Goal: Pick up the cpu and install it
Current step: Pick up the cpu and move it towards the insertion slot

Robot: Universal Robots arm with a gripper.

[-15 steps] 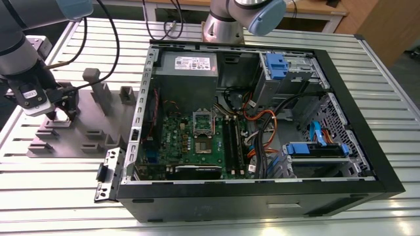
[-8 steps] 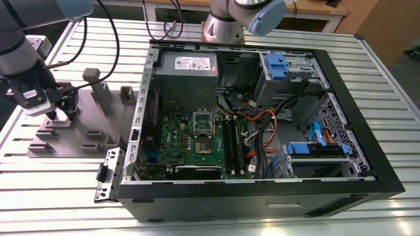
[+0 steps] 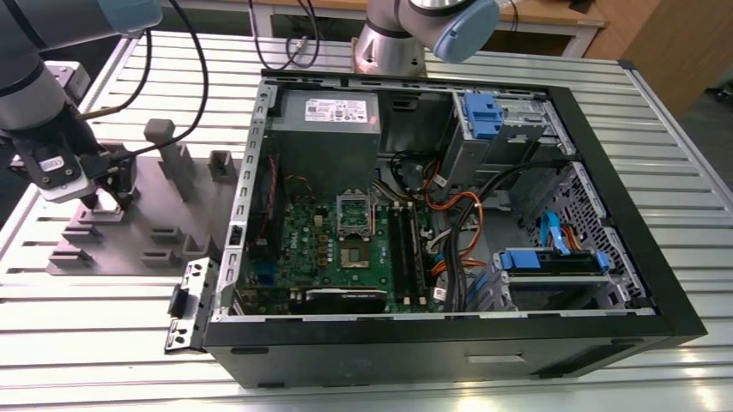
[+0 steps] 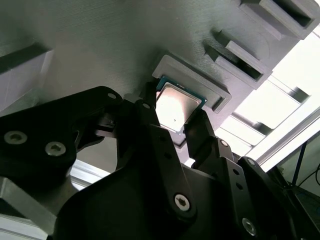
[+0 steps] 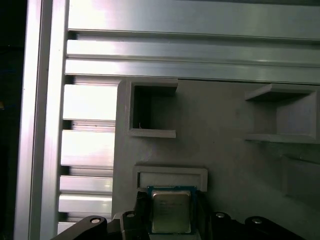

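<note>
Currently on record: pincer [image 4: 173,111], black, its two fingers [image 4: 150,120] drawn narrow against opposite edges of the cpu [image 4: 176,105] and holding it between them. The first wrist view shows the same grip, pincer [image 5: 171,216] on cpu [image 5: 171,209].

Held item: the cpu lies flat, silver top up, with a thin green rim showing, at a raised grey seat [image 4: 202,82] of the fixture plate [image 4: 100,45]. Whether it rests in the seat or stands just clear of it cannot be told.

Edges: the seat's rim wall [image 5: 170,172] lies just beyond the cpu's free edge, ahead of the fingertips. The two gripped edges are taken up by the fingers.

Room: flat fixture plate lies to either side of the pincer. A square pocket [image 5: 150,107] stands farther out, apart from the seat. Past the plate's border runs the slotted aluminium table [image 5: 90,105].

Pose: in the exterior view the pincer [image 3: 112,196] points down, low over the fixture plate [image 3: 149,249]. The grey arm [image 3: 34,94] rises above it toward the exterior view's left.

Surroundings: upright posts [image 3: 166,146] stand near the pincer on its case side. The opened computer case [image 3: 641,283] sits well apart from the pincer, toward the exterior view's right. Its motherboard [image 3: 343,249] and socket frame [image 3: 353,215] face up.
</note>
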